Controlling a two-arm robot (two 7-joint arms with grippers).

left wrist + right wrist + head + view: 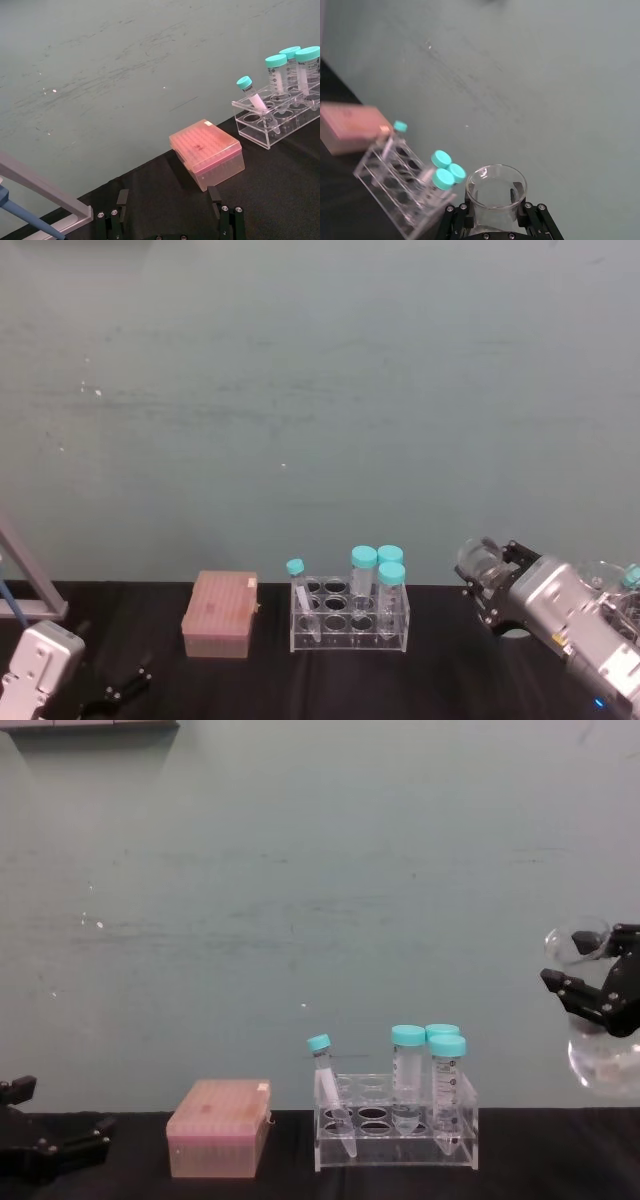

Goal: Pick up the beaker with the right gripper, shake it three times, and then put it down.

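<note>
- I had the right gripper (pixel 496 214) clenched on the beaker's (pixel 603 1067) neck, holding it tilted in the air at the right, clear of the table and well right of the rack (pixel 395 1125).
- The left gripper (pixel 169 199) sat low at the near left, fingers released, near the pink box (pixel 207 152).
</note>
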